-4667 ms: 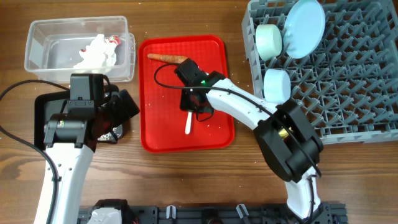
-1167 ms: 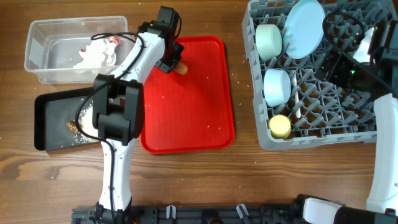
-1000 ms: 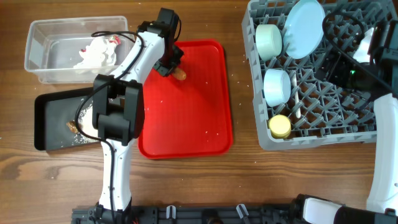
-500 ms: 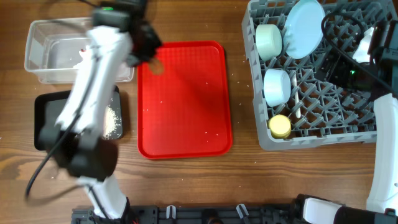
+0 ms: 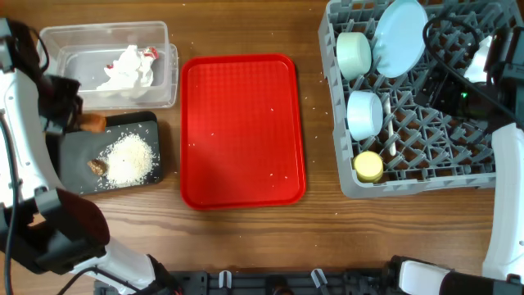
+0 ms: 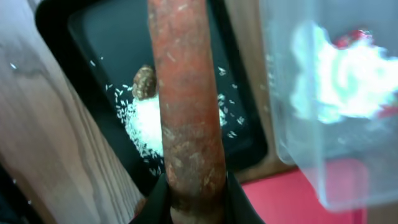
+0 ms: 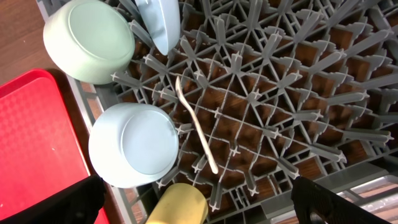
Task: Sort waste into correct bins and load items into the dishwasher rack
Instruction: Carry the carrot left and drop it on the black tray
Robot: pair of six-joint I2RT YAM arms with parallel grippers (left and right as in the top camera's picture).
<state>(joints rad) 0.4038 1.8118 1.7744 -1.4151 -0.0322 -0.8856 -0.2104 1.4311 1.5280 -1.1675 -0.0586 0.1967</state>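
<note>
A: Left gripper [image 6: 194, 204], status?

B: Clamped on the carrot [image 6: 186, 106]. One end sits btw the fingers [image 6: 155, 202], the rest sticks out ahead of the wrist cam.

A: Pos. vs the bins?

B: Overhead, the carrot hangs over the far-left corner of the black tray [image 5: 131, 124]. Can't tell if it touches the rim. Tray is by the left edge of the table [image 5: 246, 238].

A: What's in the tray?

B: Rice [image 5: 129, 157] heaped in the tray's right half, w/ the brown lump [image 5: 97, 165] touching the heap's left side.

A: Other bin?

B: Clear tub [image 5: 57, 78] at the table's far-left corner, just beyond the tray's far edge. Napkin [image 5: 127, 70] inside, toward the tub's right end, w/ the red wrapper [image 5: 148, 53] against it.

A: Right gripper [image 7: 196, 193]?

B: Jaws spread wide, gripping nothing, above the rack [image 7: 280, 93].

A: Rack contents?

B: Rack fills the table's far-right corner. Plate [image 5: 401, 37] stands on edge at its far edge. Mint bowl [image 5: 354, 53] is just left of the plate, in the far-left corner. Blue bowl [image 5: 364, 112] is on the left edge, standing on its side. Yellow cup [image 5: 368, 166] lies in the near-left corner. Spoon [image 7: 196, 134] lies across the pegs just beside the blue bowl.

A: Anything else?

B: Red tray [image 5: 241, 131] mid-table, btw the bins & the rack, w/ a few white specks on it.
</note>
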